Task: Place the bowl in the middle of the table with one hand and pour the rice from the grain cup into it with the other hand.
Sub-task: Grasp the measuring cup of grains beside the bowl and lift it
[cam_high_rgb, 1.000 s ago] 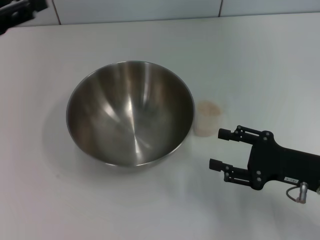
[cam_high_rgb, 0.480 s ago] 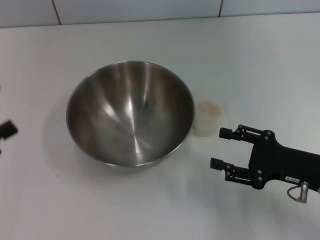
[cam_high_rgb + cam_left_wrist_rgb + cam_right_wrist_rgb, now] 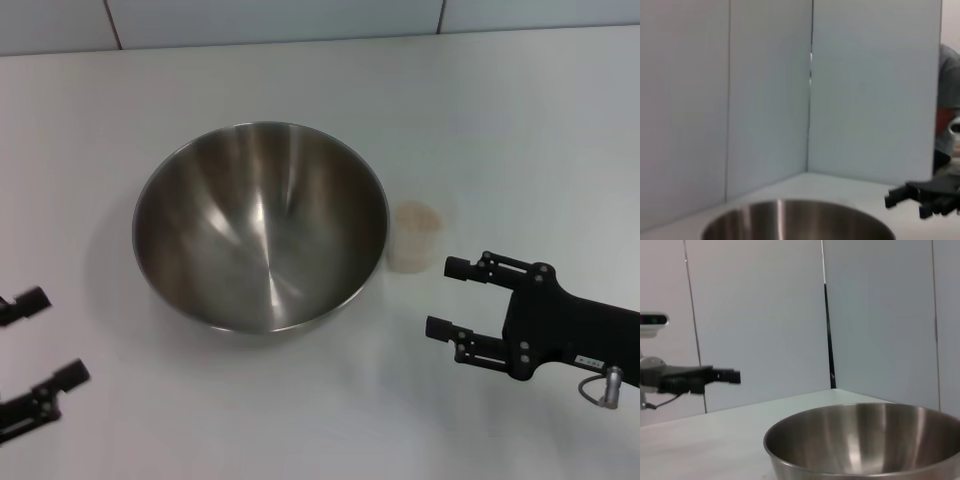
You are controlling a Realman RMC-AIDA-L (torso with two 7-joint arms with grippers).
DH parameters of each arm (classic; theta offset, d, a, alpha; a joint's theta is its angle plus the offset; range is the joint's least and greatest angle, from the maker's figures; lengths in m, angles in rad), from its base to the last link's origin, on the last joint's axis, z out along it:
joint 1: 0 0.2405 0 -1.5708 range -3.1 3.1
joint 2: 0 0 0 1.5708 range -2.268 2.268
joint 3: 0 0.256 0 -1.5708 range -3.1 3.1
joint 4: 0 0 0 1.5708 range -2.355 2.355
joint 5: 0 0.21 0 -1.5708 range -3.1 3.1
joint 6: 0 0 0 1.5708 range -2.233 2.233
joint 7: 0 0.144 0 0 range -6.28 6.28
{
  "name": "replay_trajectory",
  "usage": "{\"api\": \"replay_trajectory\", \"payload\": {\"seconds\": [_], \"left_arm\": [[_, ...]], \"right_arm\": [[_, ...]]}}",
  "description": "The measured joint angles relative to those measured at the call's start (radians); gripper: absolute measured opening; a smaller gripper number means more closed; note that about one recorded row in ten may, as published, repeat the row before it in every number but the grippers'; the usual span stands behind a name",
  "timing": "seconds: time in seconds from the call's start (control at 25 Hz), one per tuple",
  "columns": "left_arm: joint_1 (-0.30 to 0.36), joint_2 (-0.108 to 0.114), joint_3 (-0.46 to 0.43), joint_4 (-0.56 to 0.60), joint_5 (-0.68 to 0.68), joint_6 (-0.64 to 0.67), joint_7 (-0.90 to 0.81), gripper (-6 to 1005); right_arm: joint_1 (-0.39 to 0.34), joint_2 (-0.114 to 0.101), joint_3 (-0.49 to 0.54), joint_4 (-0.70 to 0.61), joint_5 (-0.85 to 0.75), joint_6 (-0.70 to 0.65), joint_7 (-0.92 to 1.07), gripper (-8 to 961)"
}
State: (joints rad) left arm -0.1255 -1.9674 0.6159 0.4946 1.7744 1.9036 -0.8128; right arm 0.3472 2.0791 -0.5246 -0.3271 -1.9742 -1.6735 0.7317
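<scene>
The right gripper (image 3: 441, 297), jaws spread wide and empty, is positioned just short of the small translucent rice-filled grain cup (image 3: 415, 237). The cup should be straddled squarely and gripped gently, clear of the large stainless-steel bowl (image 3: 260, 225) beside it. The left gripper (image 3: 50, 338), also spread apart, is still moving, well away.

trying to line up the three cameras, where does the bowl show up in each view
Head view: the bowl sits mid-table, just left of the grain cup.
Left wrist view: only its far rim shows along the bottom edge.
Right wrist view: it fills the lower right.
Shared landmark: the wall's vertical panel seam shows behind the bowl in both wrist views.

Head cam looks down; both wrist cams low, sharing bowl (image 3: 260, 226) rim.
</scene>
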Motion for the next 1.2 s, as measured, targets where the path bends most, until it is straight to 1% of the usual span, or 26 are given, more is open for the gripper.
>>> {"api": "replay_trajectory", "payload": {"seconds": [0.08, 0.28, 0.68, 1.04, 1.16, 1.2], "left_arm": [[-0.003, -0.002, 0.000, -0.008, 0.014, -0.010, 0.011, 795], [-0.004, -0.016, -0.001, -0.026, 0.045, -0.044, 0.077, 795], [-0.009, -0.017, 0.006, -0.028, 0.045, -0.081, 0.081, 795], [-0.017, -0.019, 0.002, -0.029, 0.045, -0.088, 0.076, 795], [-0.019, -0.019, -0.002, -0.030, 0.044, -0.088, 0.067, 795], [-0.019, -0.019, -0.002, -0.030, 0.044, -0.088, 0.066, 795]], "right_arm": [[-0.002, 0.000, 0.000, 0.000, 0.000, 0.000, 0.000, 710], [-0.010, -0.001, 0.000, 0.002, 0.000, 0.000, 0.000, 710], [-0.017, -0.001, 0.001, 0.004, 0.000, 0.000, 0.000, 709], [-0.020, 0.003, 0.002, 0.007, 0.000, -0.003, -0.002, 710], [-0.021, 0.004, 0.009, 0.042, 0.000, -0.022, -0.032, 710], [-0.021, 0.004, 0.034, 0.087, 0.000, -0.035, -0.077, 710]]}}
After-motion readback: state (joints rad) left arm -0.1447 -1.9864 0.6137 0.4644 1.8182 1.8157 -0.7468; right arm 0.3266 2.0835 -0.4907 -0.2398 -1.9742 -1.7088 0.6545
